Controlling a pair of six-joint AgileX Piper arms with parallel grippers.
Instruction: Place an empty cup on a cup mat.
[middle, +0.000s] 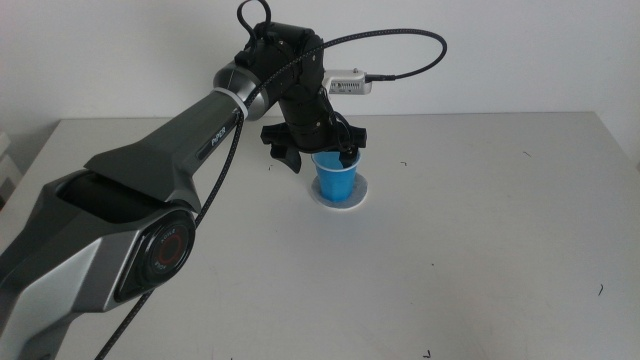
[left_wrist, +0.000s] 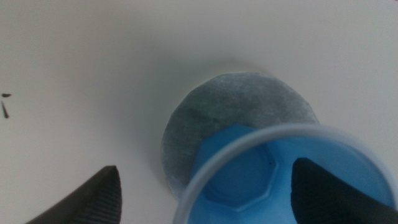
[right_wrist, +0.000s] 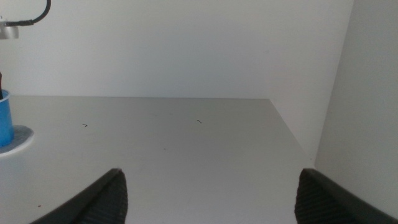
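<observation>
Middle view, left gripper (middle: 322, 152): jaws spread, one inside the cup's rim.
Cup (middle: 335, 179): upright, empty, on the cup mat (middle: 339, 203), toward the worktop's (middle: 480, 240) far edge.
Right gripper (right_wrist: 208, 196): jaws spread, holding nothing.
Room: white wall.

The pale grey desk (middle: 450, 250) carries the cup mat (middle: 338, 200), lying flat directly beneath the left tool (middle: 318, 150); the blue cup (middle: 335, 180) stands on that mat (a few tiny dark specks dot the desk).
</observation>
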